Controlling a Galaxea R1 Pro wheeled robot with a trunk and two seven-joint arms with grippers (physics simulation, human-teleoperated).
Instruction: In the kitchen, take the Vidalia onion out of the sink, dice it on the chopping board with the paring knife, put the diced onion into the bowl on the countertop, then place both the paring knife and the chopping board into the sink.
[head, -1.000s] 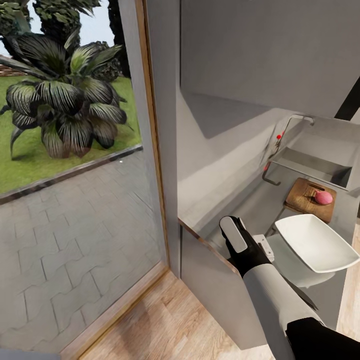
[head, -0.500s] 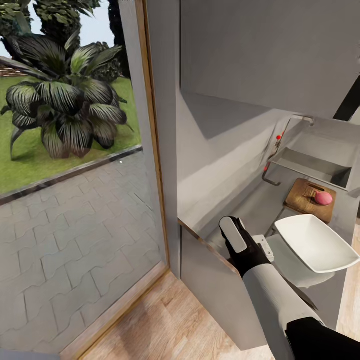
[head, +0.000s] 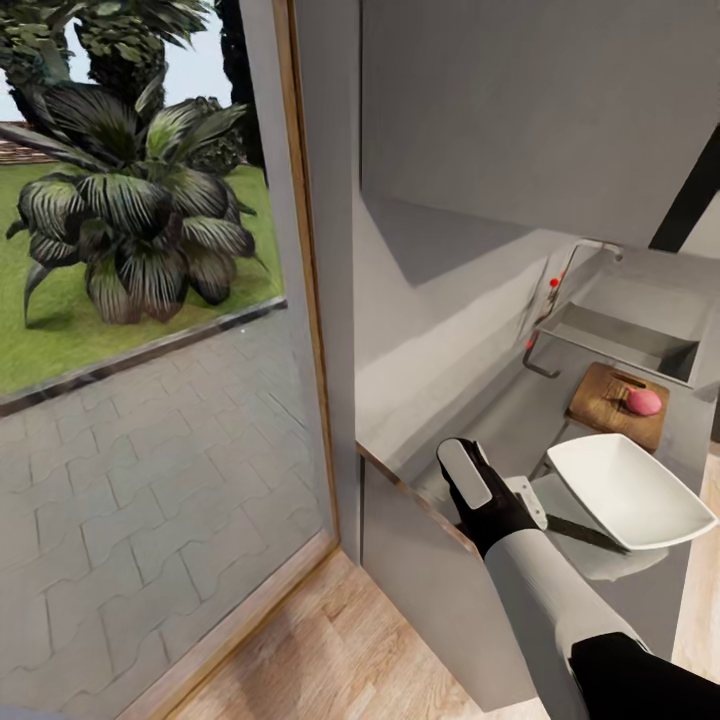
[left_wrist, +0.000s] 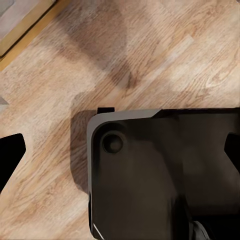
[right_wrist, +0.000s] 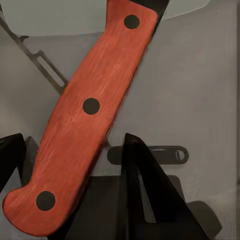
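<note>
Right jaws (right_wrist: 75, 165) were clamped on the knife (right_wrist: 90, 115), so it needed carrying to the onion (head: 644, 402) on the board (head: 600, 398), at 2 o'clock past the bowl (head: 625, 490); left jaws (left_wrist: 120, 150) were apart.

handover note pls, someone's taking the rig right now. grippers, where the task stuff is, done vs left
Right gripper: shut on the red-handled paring knife, over the glossy grey countertop beside the shallow white squarish bowl.
Left gripper: open, empty, above wooden floor.
Pink onion: whole, on the dark-brown wooden chopping board, next to the grey steel sink.
Done: onion out of sink, knife picked up.
Left: dice, fill the bowl, put knife and board in the sink.
</note>
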